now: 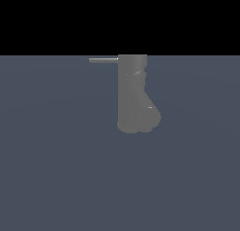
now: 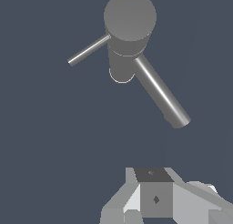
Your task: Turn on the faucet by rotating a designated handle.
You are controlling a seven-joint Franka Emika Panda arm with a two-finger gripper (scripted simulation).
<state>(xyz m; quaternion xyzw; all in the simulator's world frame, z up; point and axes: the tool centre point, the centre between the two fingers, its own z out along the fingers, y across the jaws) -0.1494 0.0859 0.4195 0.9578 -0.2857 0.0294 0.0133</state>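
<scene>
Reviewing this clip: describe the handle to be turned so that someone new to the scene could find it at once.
Start at the faucet, the grey upright column that is the largest thing on the flat blue-grey ground. At its cylindrical top, a thin straight rod, the handle, sticks out sideways toward the exterior view's left. The wrist view also shows a thicker, longer tube leaving the column; the handle is the slimmer, shorter one.

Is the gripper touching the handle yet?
Apart. The wrist view shows bare floor between the gripper and the handle, which projects from the faucet; the exterior view shows no gripper near it.
</scene>
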